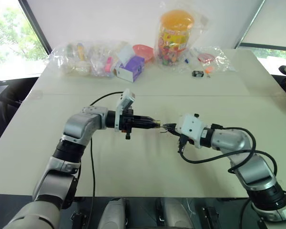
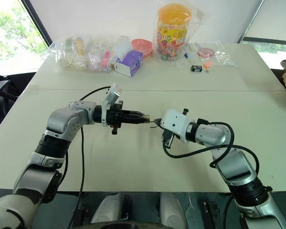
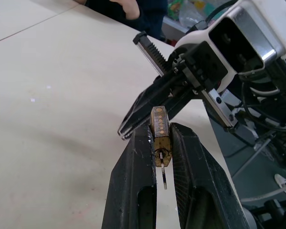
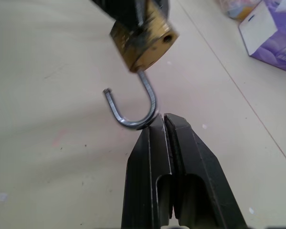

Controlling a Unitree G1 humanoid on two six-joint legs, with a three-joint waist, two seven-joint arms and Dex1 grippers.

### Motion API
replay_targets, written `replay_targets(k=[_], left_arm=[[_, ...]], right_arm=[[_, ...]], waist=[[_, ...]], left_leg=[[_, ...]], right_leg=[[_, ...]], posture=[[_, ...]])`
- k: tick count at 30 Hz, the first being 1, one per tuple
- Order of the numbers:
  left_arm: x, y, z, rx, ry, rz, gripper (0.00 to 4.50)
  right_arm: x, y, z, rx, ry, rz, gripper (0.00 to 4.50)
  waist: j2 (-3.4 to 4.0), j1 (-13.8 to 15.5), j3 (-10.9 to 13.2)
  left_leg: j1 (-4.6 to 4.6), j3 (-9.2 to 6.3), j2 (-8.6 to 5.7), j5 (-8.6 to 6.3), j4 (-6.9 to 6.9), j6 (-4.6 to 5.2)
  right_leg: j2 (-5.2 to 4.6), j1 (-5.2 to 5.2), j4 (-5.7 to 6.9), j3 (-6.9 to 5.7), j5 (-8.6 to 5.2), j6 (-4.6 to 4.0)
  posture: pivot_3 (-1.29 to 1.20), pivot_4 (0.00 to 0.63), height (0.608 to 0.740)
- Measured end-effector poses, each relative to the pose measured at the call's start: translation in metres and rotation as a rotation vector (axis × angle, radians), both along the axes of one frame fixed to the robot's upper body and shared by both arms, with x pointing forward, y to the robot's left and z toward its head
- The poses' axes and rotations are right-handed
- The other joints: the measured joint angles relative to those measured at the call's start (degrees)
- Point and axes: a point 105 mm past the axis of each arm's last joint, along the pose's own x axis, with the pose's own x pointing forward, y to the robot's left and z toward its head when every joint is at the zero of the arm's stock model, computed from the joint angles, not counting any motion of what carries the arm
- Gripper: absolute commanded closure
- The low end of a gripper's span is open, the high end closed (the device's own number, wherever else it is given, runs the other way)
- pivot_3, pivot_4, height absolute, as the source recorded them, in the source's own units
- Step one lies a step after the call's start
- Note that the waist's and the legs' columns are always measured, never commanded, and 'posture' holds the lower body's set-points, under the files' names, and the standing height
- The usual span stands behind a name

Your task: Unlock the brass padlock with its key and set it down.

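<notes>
- Pale tabletop (image 1: 148,162) is filling the scene, window light coming in behind, clutter sitting along the far edge.
- Brass padlock (image 3: 160,133) is hanging in mid-air over the table centre, body clamped between the left gripper (image 1: 154,124) fingers; key blade (image 3: 164,176) is sticking out of the keyway.
- Shackle (image 4: 133,107) is already standing open: one leg in the body, free end swung clear, so the unlock looks done.
- Right gripper (image 4: 164,119) is sitting pinched fully together, holding nothing, tips just touching the curve of the shackle.
- Seen from the head, the two grippers are meeting tip to tip mid-table, left coming from 9 o'clock, right from 3 o'clock.
- Step in hand, my read: confirming the release, then setting the lock down.
- Doing it well: back the right tips off the shackle first so they are not dragging it; lower the left hand near the surface before letting go, since the lock is small and would bounce or skid.
- Risk: key dropping out on release.
- Far edge, 12 o'clock: orange-lidded candy jar (image 1: 174,36); purple tissue box (image 1: 131,68) at 11; plastic bags (image 1: 81,58) at 10; small black gadget (image 1: 197,73) at 1. All well clear of the work.
</notes>
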Motion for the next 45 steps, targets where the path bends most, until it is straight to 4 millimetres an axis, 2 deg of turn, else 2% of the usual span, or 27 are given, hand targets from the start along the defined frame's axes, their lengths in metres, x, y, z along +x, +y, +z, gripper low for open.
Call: replay_targets(k=[3,7,12,20,25,26,28,33,35,41,45], left_arm=[[0.001,0.000,0.000,0.001,-0.005,0.005,4.50],[0.005,-0.002,-0.002,0.003,-0.015,0.031,4.50],[0.013,-0.009,-0.022,0.034,0.029,0.089,4.50],[0.025,-0.046,-0.066,0.036,0.200,0.161,4.50],[0.038,-0.063,-0.078,0.048,0.238,0.221,4.50],[0.041,-0.064,-0.080,0.045,0.247,0.237,3.52],[0.043,-0.066,-0.084,0.048,0.249,0.251,2.59],[0.040,-0.068,-0.079,0.024,0.218,0.203,0.17],[0.039,-0.062,-0.077,0.033,0.194,0.186,0.07],[0.037,-0.016,-0.075,0.100,0.125,0.177,0.07],[0.033,0.014,-0.068,0.138,0.053,0.200,0.07]], right_arm=[[-0.002,-0.004,-0.004,-0.013,0.011,-0.005,4.47],[-0.006,-0.018,-0.007,-0.039,0.019,-0.048,4.47],[-0.019,-0.043,-0.011,-0.076,0.028,-0.137,4.47],[-0.029,-0.050,0.008,-0.048,-0.036,-0.241,4.47],[-0.032,-0.047,0.010,-0.039,-0.043,-0.265,4.47],[-0.034,-0.048,0.010,-0.039,-0.041,-0.271,4.50],[-0.035,-0.048,0.008,-0.040,-0.034,-0.279,4.50],[-0.037,-0.047,0.007,-0.040,-0.032,-0.287,4.50],[-0.038,-0.046,0.006,-0.045,-0.026,-0.282,4.50],[-0.040,-0.050,0.003,-0.094,-0.006,-0.263,4.50],[-0.047,-0.062,-0.003,-0.149,0.045,-0.264,4.50]], waist=[[0.00,0.05,0.00],[0.00,0.15,0.00],[-0.01,0.20,0.00],[-0.02,0.20,0.01],[-0.04,0.18,0.02],[-0.04,0.18,0.02],[-0.04,0.08,0.02],[-0.04,0.09,0.00],[-0.05,-0.12,-0.01],[-0.03,-0.10,-0.01],[-0.03,0.21,-0.01]], left_leg=[[0.00,0.00,0.00,0.00,0.00,0.00],[-0.01,0.00,-0.01,0.00,0.00,0.00],[-0.02,-0.01,-0.02,0.00,0.00,0.01],[-0.02,-0.01,-0.05,-0.01,0.00,0.01],[-0.02,-0.02,-0.11,-0.01,0.00,0.02],[-0.03,-0.02,-0.11,-0.01,0.00,0.02],[-0.02,-0.02,-0.10,-0.01,-0.01,0.02],[0.05,-0.03,-0.08,-0.01,-0.01,0.02],[0.09,-0.03,-0.07,-0.01,-0.01,0.02],[0.13,-0.07,0.05,-0.01,-0.06,0.02],[0.04,-0.07,0.01,-0.01,-0.04,0.02]], right_leg=[[0.00,0.00,0.00,0.00,0.00,0.00],[-0.01,0.00,-0.01,0.00,0.00,0.00],[0.00,0.00,-0.04,0.01,0.00,0.00],[0.03,0.01,-0.04,0.00,0.00,0.00],[0.04,0.00,-0.05,0.00,0.00,0.00],[0.04,0.00,-0.05,-0.01,0.00,0.00],[0.04,0.00,-0.06,-0.01,0.00,0.00],[0.05,0.09,-0.05,-0.01,0.00,0.00],[0.06,0.11,-0.05,0.00,0.00,0.00],[0.17,0.10,-0.02,0.05,-0.01,0.00],[0.07,0.10,-0.08,0.03,-0.01,0.00]], posture=[[0.00,0.150,0.735],[0.00,0.150,0.735],[0.00,0.150,0.735],[0.00,0.150,0.735],[0.00,0.150,0.735],[0.00,0.150,0.735],[0.00,0.150,0.735],[0.00,0.150,0.735],[0.00,0.150,0.735],[0.00,0.150,0.735],[0.00,0.150,0.735]])
